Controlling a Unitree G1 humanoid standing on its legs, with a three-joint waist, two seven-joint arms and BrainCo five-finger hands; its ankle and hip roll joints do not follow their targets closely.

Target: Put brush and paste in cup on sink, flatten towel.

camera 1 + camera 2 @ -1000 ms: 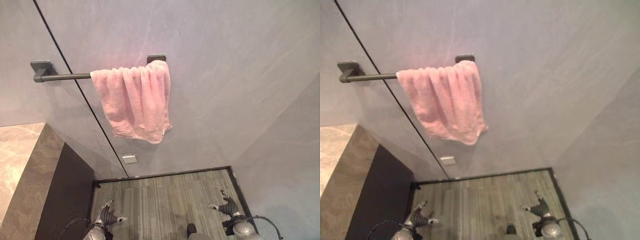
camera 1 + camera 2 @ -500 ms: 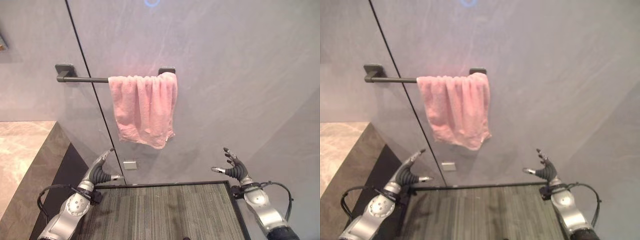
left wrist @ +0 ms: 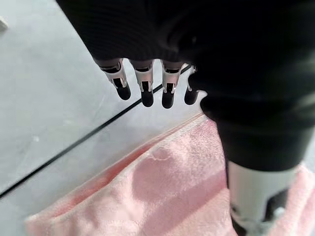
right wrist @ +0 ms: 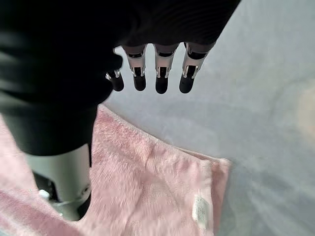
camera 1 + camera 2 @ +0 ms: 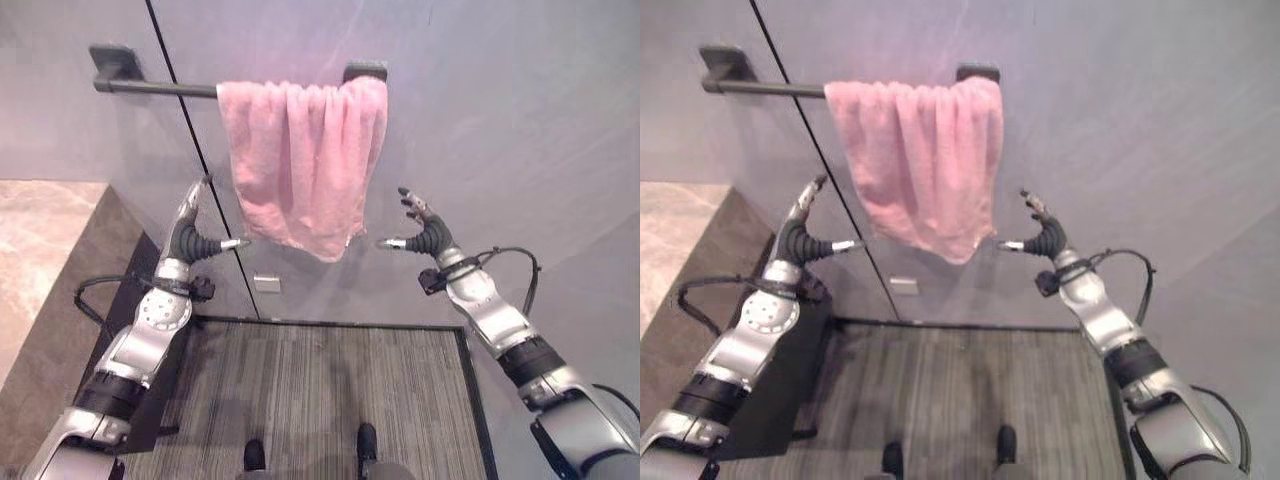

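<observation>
Your fingers on both hands are spread apart and hold nothing. The left hand and right hand flank the lower corners of the pink towel, which hangs bunched at the right end of the rail.

one pink towel, one towel bar, two hands
</observation>
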